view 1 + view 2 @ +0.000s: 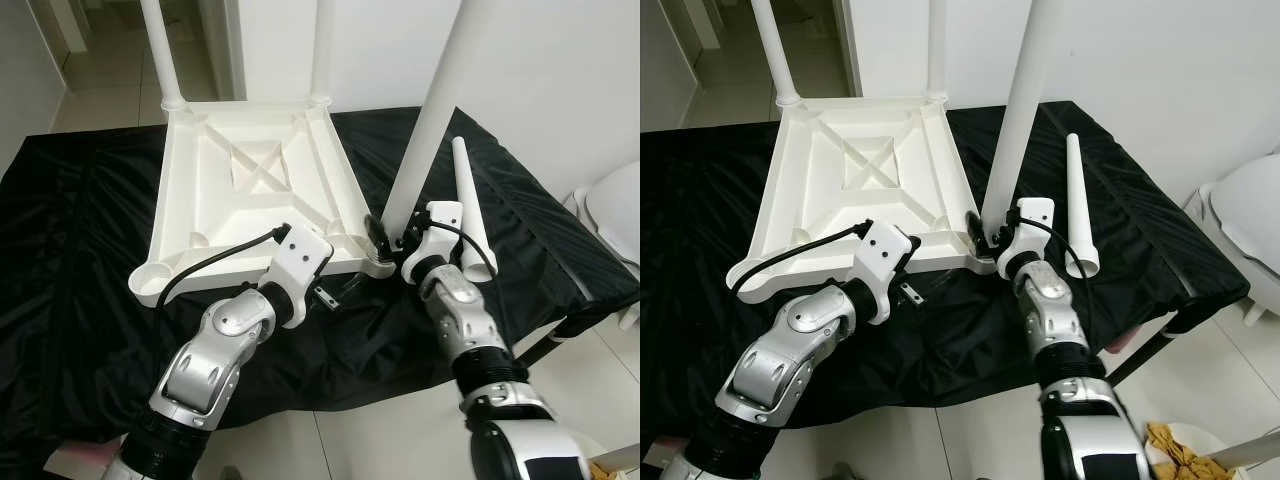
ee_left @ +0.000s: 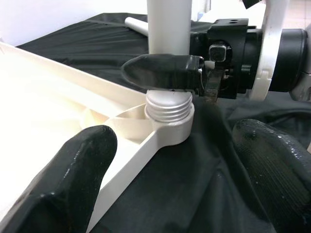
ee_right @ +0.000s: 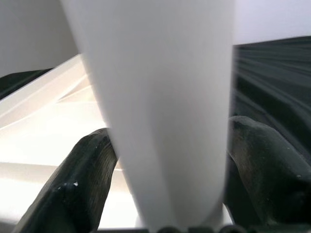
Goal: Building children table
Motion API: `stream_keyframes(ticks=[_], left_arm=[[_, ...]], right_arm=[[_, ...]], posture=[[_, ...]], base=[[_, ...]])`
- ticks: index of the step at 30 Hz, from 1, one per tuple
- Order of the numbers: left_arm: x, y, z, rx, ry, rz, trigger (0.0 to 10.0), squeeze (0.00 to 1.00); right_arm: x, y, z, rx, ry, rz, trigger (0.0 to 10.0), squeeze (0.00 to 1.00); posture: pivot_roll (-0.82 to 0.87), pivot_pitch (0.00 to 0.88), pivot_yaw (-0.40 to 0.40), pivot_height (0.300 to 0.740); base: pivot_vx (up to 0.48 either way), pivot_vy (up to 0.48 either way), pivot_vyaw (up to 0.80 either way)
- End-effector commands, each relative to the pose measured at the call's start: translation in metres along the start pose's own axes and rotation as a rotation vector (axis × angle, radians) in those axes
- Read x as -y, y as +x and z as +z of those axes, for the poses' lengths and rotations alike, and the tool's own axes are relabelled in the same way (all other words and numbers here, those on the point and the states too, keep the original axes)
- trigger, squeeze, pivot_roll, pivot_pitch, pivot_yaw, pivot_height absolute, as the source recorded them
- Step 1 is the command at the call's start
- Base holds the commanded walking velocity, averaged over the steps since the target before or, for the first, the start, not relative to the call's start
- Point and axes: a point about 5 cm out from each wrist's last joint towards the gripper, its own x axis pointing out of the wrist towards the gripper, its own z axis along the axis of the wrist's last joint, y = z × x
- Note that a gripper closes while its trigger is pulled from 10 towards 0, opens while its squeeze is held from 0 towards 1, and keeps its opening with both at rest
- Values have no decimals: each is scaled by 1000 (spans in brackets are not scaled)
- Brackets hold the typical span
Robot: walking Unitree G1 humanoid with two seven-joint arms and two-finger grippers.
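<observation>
Plastic, white and hollow-looking, is what I am working with: the upturned tabletop (image 1: 250, 190) lies on the black-draped surface (image 1: 80, 250), two legs already standing at its far corners. My right end effector (image 1: 385, 240) is closed around the third leg (image 1: 425, 120) just above its base, a finger on each side of the tube, holding it upright over the near right corner socket (image 2: 167, 128). The leg's grey threaded end (image 2: 168, 104) sits in the socket's mouth with threads exposed, so I judge it not fully screwed in. My left end effector (image 2: 170, 174) waits wide open and empty, just short of that corner. The fourth leg (image 1: 470, 205) lies loose on the cloth to the right. The leg should be light and stiff but smooth, so it may slip while turning; gripping low near the thread seems best.
</observation>
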Motion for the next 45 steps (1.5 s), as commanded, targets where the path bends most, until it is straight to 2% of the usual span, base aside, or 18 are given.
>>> stream_keyframes(ticks=[1, 4, 12, 16, 21, 22, 23, 26, 27, 32, 36, 41, 45], left_arm=[[3, 1, 2, 3, -4, -57, 10000, 0], [2, 2, 3, 4, 6, -55, 10000, 0], [1, 2, 3, 2, 10, -55, 10000, 0], [-1, -1, 6, 5, 14, -42, 10000, 0], [-2, -1, 6, 6, 14, -38, 10000, 0], [-2, -1, 7, 7, 14, -35, 10000, 0], [-2, -1, 7, 8, 13, -33, 10000, 0], [-2, -1, 7, 8, 13, -33, 10000, 0], [-3, -1, 7, 9, 12, -32, 10000, 0], [-3, -1, 8, 12, 13, -30, 10000, 0], [-3, -1, 8, 13, 16, -28, 10000, 0], [-3, -1, 9, 16, 14, -24, 10000, 0], [-3, -1, 9, 15, 14, -24, 10000, 0]], right_arm=[[0, 1, 0, -25, -11, 74, 10000, 0], [9, 2, 4, -82, -72, 229, 10000, 0], [12, 3, 6, -100, -82, 261, 10000, 0], [25, 5, 8, -178, -120, 285, 10000, 0], [28, 5, 8, -197, -130, 284, 10000, 0], [30, 4, 7, -215, -137, 283, 4863, 0], [32, 3, 6, -228, -131, 285, 431, 0], [32, 3, 6, -228, -131, 285, 431, 0], [33, 3, 4, -244, -120, 279, 0, 0], [34, 1, 1, -270, -110, 287, 0, 0], [34, -1, -5, -295, -136, 260, 0, 0], [31, 2, -9, -244, -91, 155, 0, 0], [29, 3, -9, -229, -79, 137, 0, 0]], posture=[[-44, 5, -3, 740], [-38, 10, 0, 740], [-34, 11, 0, 740], [-17, 17, 0, 740], [-15, 19, -1, 740], [-13, 18, -2, 740], [-13, 18, -1, 740], [-13, 18, -1, 740], [-13, 18, -2, 740], [-18, 19, -3, 740], [-20, 21, -6, 740], [-20, 25, -7, 740], [-20, 25, -7, 740]], base=[[0, 0, 0], [0, 0, 0], [0, 0, 0], [0, 0, 0], [0, 0, 0], [0, 0, 0], [0, 0, 0], [0, 0, 0], [0, 0, 0], [0, 0, 0], [0, 0, 0], [0, 0, 0], [0, 0, 0]])
